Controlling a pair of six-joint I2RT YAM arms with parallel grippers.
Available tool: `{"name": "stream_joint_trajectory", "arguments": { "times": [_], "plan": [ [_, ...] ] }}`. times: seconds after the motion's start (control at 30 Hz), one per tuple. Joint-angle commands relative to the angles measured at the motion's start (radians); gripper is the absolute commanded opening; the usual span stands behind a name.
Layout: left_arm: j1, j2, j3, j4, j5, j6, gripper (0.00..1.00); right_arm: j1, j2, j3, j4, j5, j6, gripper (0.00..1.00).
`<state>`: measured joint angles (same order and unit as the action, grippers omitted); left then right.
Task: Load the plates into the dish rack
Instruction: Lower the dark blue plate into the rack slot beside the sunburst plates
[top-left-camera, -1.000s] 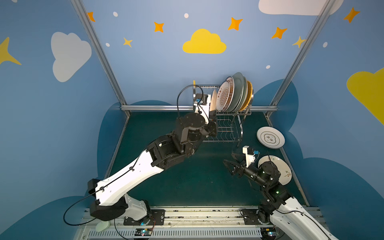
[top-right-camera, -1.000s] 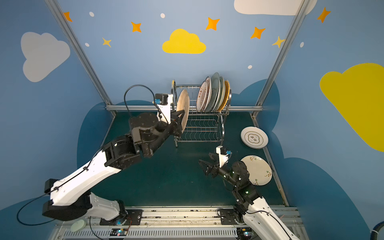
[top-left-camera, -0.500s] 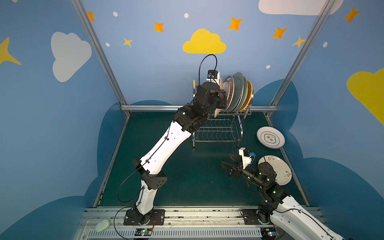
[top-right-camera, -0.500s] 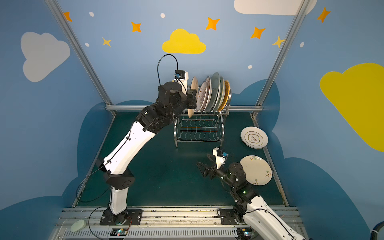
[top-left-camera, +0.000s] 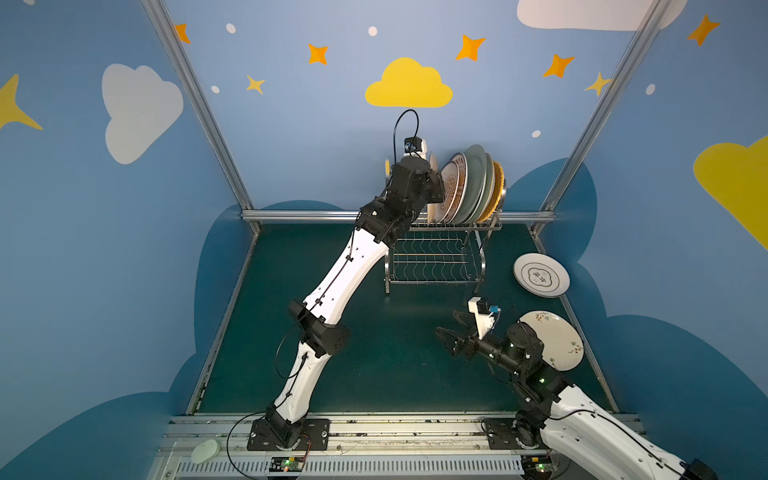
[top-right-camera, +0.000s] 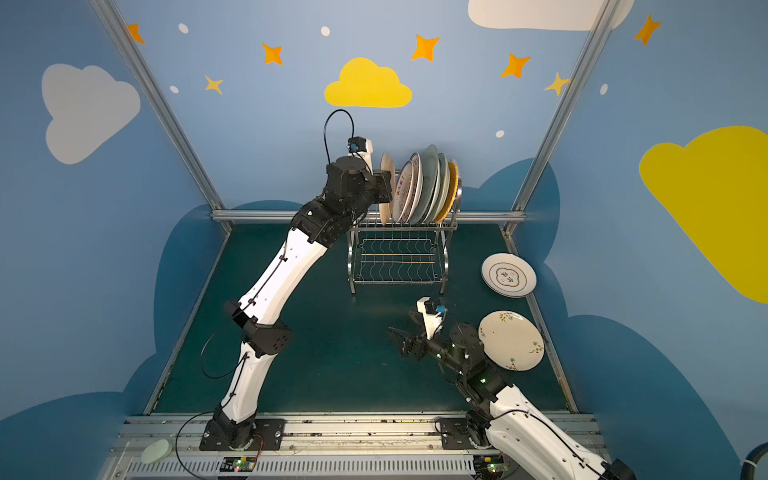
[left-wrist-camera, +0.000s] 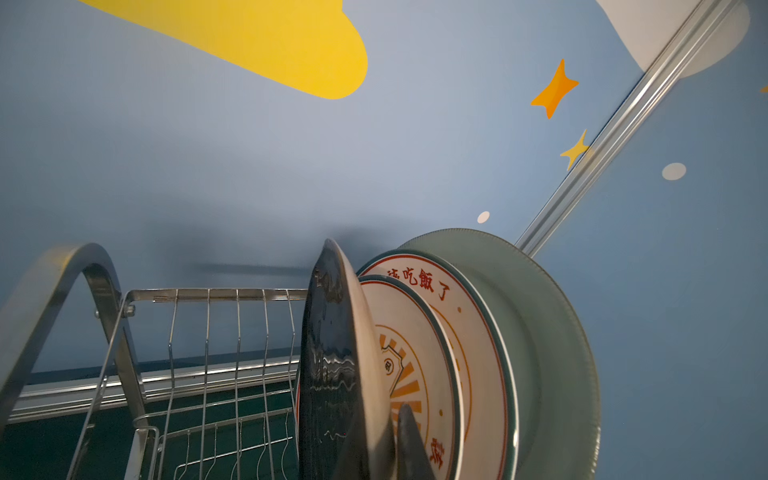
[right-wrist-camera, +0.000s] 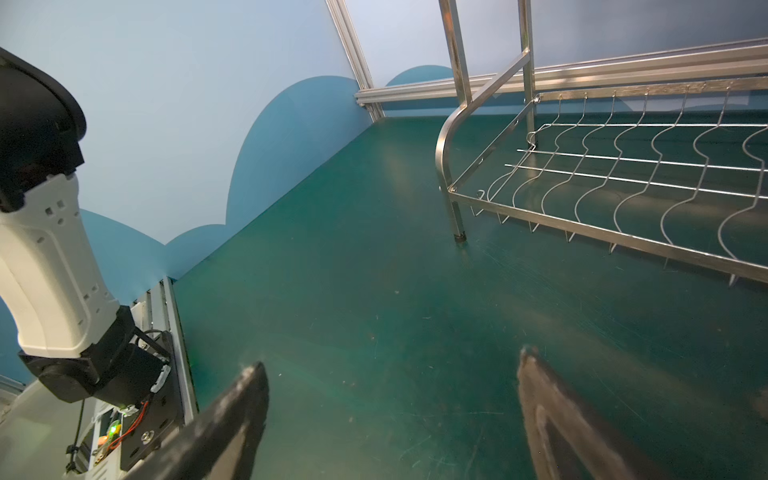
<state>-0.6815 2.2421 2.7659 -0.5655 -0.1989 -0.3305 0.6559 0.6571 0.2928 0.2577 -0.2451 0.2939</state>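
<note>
- Two plates lie flat on the green mat (top-left-camera: 374, 299), right of the dish rack (top-left-camera: 436, 257) (top-right-camera: 399, 257). The ringed white plate (top-left-camera: 540, 276) (top-right-camera: 508, 275) has a centre emblem with characters too small to read. The floral plate (top-left-camera: 559, 343) (top-right-camera: 513, 340) is nearer and partly under the right arm.
- left gripper (top-right-camera: 384, 187) (left-wrist-camera: 378, 453) is clamped on the rim of the dark-backed plate (left-wrist-camera: 332, 353) (top-right-camera: 386, 166). The plate has a cream face and stands upright at the left end of the row on the upper tier, just beside the sunburst plate (left-wrist-camera: 415, 353). Its bottom edge is hidden, so can't tell if it is seated in a slot.
- Row continues with the lettered plate (left-wrist-camera: 469, 316), the grey-green plate (left-wrist-camera: 552, 332) (top-right-camera: 430, 174), and the orange woven plate (top-right-camera: 453, 183) at the far right.
- Lettered rim has red characters, "吃飯了" readable in the left wrist view. Red characters low on the sunburst plate are unreadable.
- right gripper (right-wrist-camera: 390, 361) (top-left-camera: 446, 324) has jaws wide apart with nothing between, hovering over the mat in front of the rack.
</note>
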Motion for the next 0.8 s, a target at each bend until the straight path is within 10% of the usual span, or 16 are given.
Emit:
{"name": "stream_joint_trajectory", "arguments": {
  "times": [0.0, 0.77],
  "plan": [
    [0.011, -0.016, 0.046, 0.118, -0.019, 0.001, 0.04, 0.009, 0.005, 0.021, 0.014, 0.015, -0.016, 0.91],
    [-0.026, 0.080, 0.045, 0.147, -0.167, 0.141, 0.04, 0.017, 0.004, 0.037, -0.017, 0.033, -0.019, 0.91]
  ]
}}
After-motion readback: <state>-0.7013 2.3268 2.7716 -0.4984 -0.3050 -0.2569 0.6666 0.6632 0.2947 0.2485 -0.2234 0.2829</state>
